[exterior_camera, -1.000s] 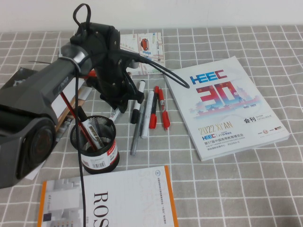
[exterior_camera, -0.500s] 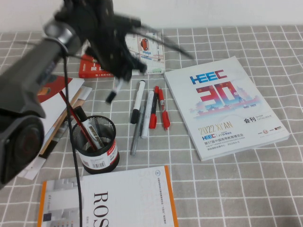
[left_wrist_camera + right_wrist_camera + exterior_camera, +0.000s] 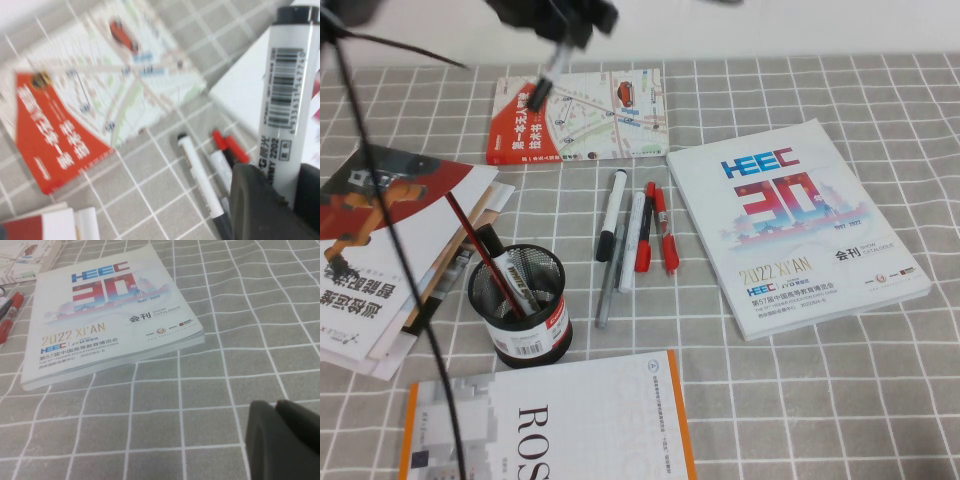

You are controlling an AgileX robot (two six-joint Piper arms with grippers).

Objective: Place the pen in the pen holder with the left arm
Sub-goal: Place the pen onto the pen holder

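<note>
My left gripper (image 3: 563, 28) is high at the top edge of the high view, shut on the pen (image 3: 544, 80), a white marker with a black end that hangs blurred over the map booklet. In the left wrist view the pen (image 3: 289, 95) stands between the gripper's (image 3: 288, 192) dark fingers (image 3: 257, 205). The black mesh pen holder (image 3: 520, 305) stands at the front left, well in front of the gripper, with a red pencil and a marker in it. The twin marker (image 3: 611, 212) lies on the cloth. My right gripper (image 3: 280, 442) is shut and empty, low over the cloth, out of the high view.
A grey pen (image 3: 606, 288) and red-capped pens (image 3: 656, 232) lie beside the twin marker. The HEEC catalogue (image 3: 795, 225) lies at the right, the map booklet (image 3: 582, 115) at the back, a magazine pile (image 3: 380, 240) at the left, a ROS book (image 3: 555, 425) at the front.
My left arm has risen, lifting the pen from beside the other pens to the top edge of the view. The table objects have not moved.
</note>
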